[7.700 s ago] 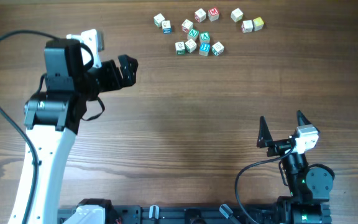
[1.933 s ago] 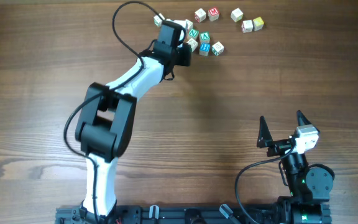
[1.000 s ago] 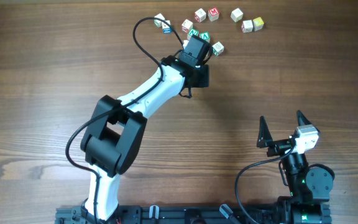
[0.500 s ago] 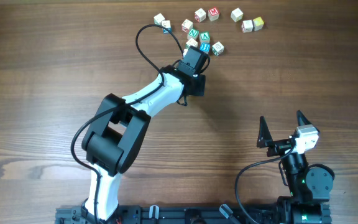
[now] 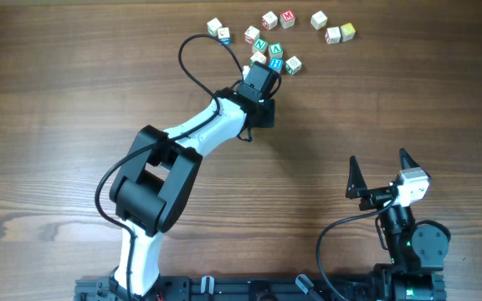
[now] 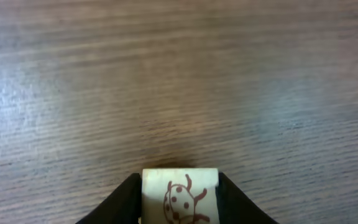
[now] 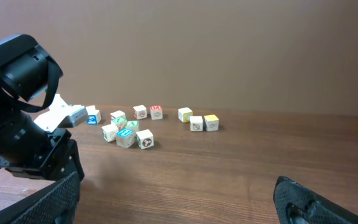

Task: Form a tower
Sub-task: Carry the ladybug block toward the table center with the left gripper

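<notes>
My left gripper (image 6: 180,186) has a pale wooden cube (image 6: 180,198) with a red ladybug drawing between its black fingers, low over bare wood. Both fingers lie against the cube's sides. From overhead the left gripper (image 5: 259,99) sits just in front of the loose letter cubes (image 5: 271,55), and its own body hides the held cube. No tower shows in any view. My right gripper (image 5: 379,159) rests near the front right, wide open and empty. In its own view the right gripper (image 7: 176,186) faces the cubes (image 7: 127,134) and the left arm.
Several more letter cubes lie scattered along the far edge, among them a pair at the back right (image 5: 340,33) and two at the left of the group (image 5: 218,30). The left arm's black cable (image 5: 192,58) loops above the table beside them.
Over the last second the left wrist has drawn back a little from the cube cluster toward the near side. It has barely moved in the last half second. The right arm is still.
</notes>
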Robot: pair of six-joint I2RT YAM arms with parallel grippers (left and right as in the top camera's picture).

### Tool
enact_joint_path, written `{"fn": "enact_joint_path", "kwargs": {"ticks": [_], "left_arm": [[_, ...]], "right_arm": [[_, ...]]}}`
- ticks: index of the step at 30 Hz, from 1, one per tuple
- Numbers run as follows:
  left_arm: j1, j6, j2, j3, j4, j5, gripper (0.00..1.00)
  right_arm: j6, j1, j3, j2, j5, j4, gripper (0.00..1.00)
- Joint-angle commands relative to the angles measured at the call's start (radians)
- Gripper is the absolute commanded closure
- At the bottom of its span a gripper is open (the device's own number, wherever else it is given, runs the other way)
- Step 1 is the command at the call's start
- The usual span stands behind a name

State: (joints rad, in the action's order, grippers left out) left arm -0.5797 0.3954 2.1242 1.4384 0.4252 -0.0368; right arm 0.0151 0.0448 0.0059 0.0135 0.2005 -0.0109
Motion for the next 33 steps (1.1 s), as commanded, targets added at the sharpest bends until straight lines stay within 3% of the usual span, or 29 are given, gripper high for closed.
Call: {"fn": "enact_joint_path", "kwargs": {"ticks": [1,9,15,18,21,33], "left_arm": [[0.003,0.036,0.019,-0.014,0.013,-0.006,0.51],[-0.001,0.035,0.017,-0.013,0.029,-0.006,0.34],[-0.001,0.034,-0.041,-0.013,0.082,-0.006,0.12],[-0.001,0.031,-0.087,-0.013,0.088,-0.006,0.13],[-0.001,0.032,-0.117,-0.013,0.088,-0.006,0.30],[-0.001,0.004,-0.049,-0.013,0.061,-0.010,0.30]], "right_arm": [[0.013,0.004,-0.001,-0.003,-0.009,-0.003,0.00],[0.013,0.004,-0.001,-0.003,-0.009,-0.003,0.00],[0.013,0.004,-0.001,-0.003,-0.009,-0.003,0.00],[0.013,0.004,-0.001,-0.003,-0.010,-0.003,0.00],[0.013,0.004,-0.001,-0.003,-0.009,-0.003,0.00],[0.013,0.004,-0.001,-0.003,-0.009,-0.003,0.00]]}}
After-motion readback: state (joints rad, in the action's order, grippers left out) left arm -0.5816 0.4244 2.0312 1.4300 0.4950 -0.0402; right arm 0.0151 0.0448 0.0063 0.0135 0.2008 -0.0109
